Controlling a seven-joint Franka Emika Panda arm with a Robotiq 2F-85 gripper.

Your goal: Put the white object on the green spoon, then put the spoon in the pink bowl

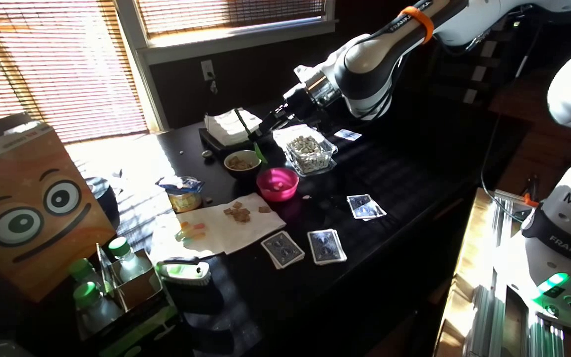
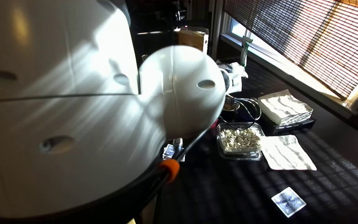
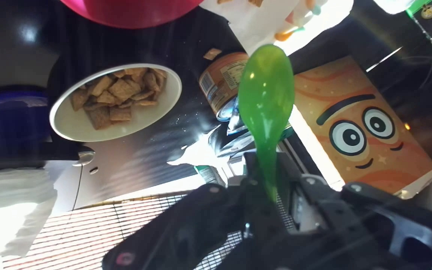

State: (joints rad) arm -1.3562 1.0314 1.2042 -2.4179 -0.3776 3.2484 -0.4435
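Note:
My gripper [image 1: 256,135] is shut on the handle of the green spoon [image 1: 259,153]. In the wrist view the gripper [image 3: 266,161] holds the spoon [image 3: 266,93] with its scoop away from the fingers, and only green shows on it. In an exterior view the spoon hangs tilted beside the dark bowl's right edge, behind the pink bowl [image 1: 276,195]. The pink bowl also shows at the top of the wrist view [image 3: 133,15]; small pieces lie inside it. White pieces [image 1: 307,145] fill a clear container; which one is meant I cannot tell. The arm hides the gripper in an exterior view.
A dark bowl [image 1: 241,175] with brown squares stands behind the pink bowl. A can [image 1: 186,202], a napkin [image 1: 221,243] with food, and card piles [image 1: 326,245] lie in front. A napkin stack [image 1: 231,126] stands behind, an orange box [image 1: 37,198] at the left.

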